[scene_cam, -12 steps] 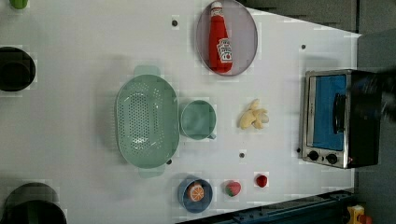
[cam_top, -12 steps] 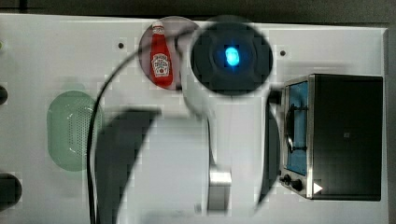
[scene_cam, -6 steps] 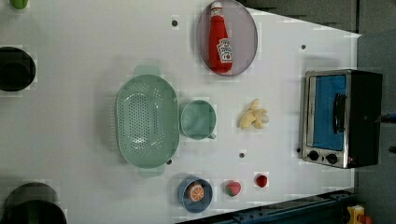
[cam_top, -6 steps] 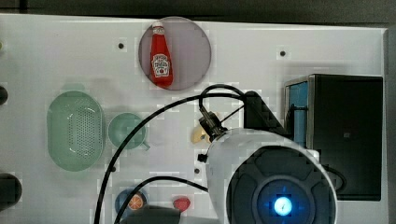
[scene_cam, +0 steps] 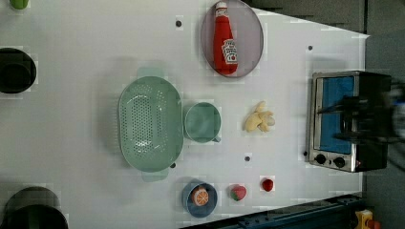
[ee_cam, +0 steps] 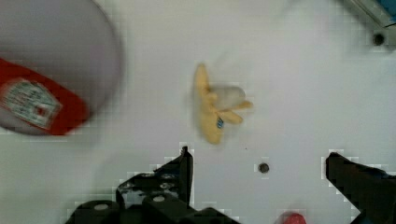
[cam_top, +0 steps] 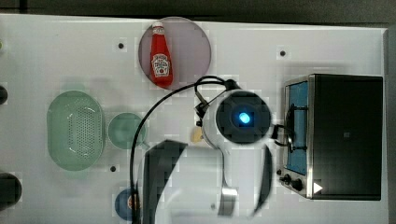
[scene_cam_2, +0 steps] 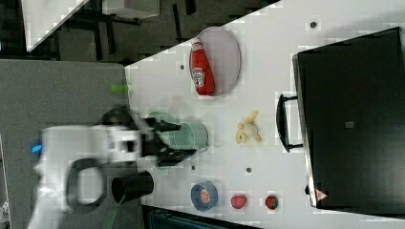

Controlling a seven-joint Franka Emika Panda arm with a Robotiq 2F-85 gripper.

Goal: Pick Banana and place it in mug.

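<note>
1. Banana [ee_cam: 212, 107] is lying on the white table [scene_cam: 71, 133], between the mug [scene_cam: 202, 122] and the toaster oven [scene_cam: 348, 119].
2. Mug is sitting against the colander [scene_cam: 149, 123]; a careless drop risks landing there instead.
3. Gripper [ee_cam: 259, 182] is hovering wide open, off-centre from the banana, so closing now would just grab air.

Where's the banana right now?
In the left view, the banana lies on the table between the mug and the toaster oven, apart from both.
</note>
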